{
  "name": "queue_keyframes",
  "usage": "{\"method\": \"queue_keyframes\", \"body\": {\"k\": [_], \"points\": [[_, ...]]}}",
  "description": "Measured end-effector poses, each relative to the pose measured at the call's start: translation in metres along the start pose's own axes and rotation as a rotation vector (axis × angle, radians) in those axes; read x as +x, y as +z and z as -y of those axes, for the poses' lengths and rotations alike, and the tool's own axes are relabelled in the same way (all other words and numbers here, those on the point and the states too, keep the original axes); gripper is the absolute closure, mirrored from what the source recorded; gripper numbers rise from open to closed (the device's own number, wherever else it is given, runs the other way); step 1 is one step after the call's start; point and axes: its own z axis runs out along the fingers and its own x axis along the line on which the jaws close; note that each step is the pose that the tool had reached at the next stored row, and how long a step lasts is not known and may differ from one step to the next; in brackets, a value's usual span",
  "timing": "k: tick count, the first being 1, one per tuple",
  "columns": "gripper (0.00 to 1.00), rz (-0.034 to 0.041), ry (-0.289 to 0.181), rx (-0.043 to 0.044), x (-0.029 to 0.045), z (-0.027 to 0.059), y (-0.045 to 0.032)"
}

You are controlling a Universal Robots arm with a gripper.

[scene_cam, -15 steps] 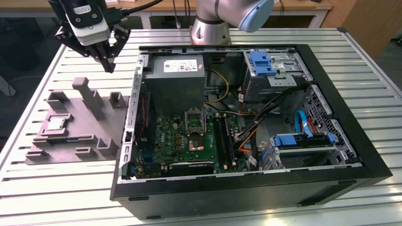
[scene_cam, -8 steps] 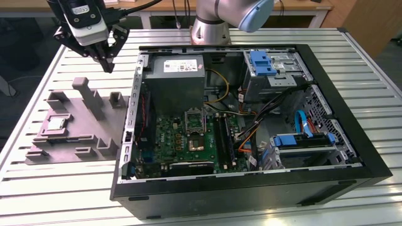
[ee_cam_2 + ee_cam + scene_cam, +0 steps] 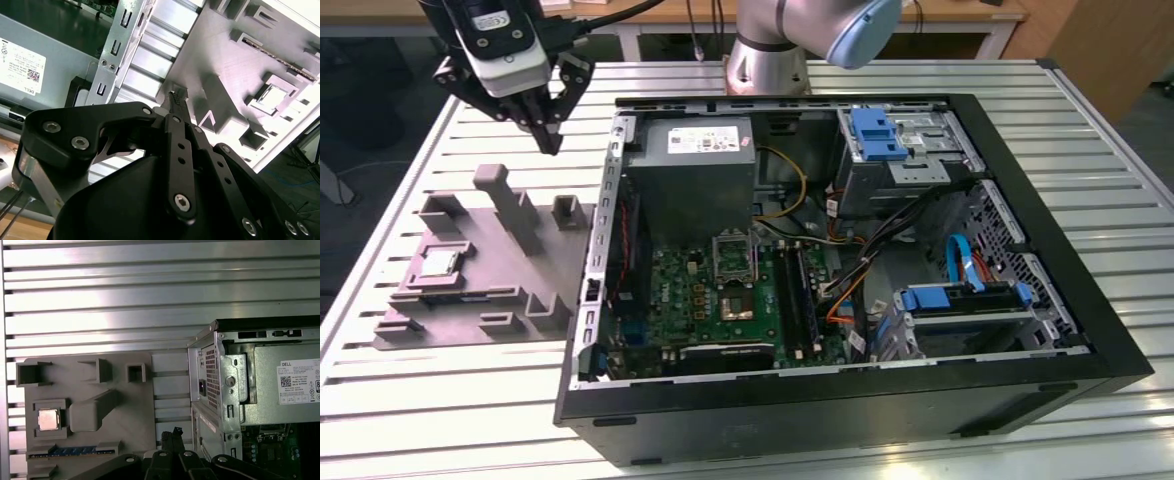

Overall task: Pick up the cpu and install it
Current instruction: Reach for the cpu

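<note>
From where I stand, the gripper (image 3: pixel 551 146) hangs above the slatted metal table (image 3: pixel 427 400), off the far corner of the grey plastic tray (image 3: pixel 470 292). Its black fingers are clenched tip to tip with nothing between them, which both wrist views bear out. So the pick has not been made.

The cpu (image 3: pixel 438 263) lies flat in a square recess of the tray, silvery top up. In the exterior view it is at about seven o'clock from the gripper and well apart from it. I'd say the recess is there to keep the chip square and easy to find. In the first wrist view the cpu (image 3: pixel 48 419) sits just beside a long raised block (image 3: pixel 92 412).

At three o'clock from the tray, the computer case (image 3: pixel 1047 300) lies on its side with the panel off, so the green motherboard (image 3: pixel 700 300) faces upward. Its metal-framed socket (image 3: pixel 736 300) looks bare, below the power supply (image 3: pixel 694 175), presumably waiting for the chip.
</note>
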Motion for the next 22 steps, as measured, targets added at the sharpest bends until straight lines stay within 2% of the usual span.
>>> {"method": "queue_keyframes", "body": {"k": [5, 11, 22], "points": [[0.89, 0.0023, -0.003, 0.0002, 0.0029, -0.0001, -0.0009], [0.89, 0.0044, -0.003, 0.0004, 0.0135, 0.0006, -0.0012], [0.89, 0.0043, -0.003, 0.0004, 0.0143, 0.0007, -0.0012]]}}
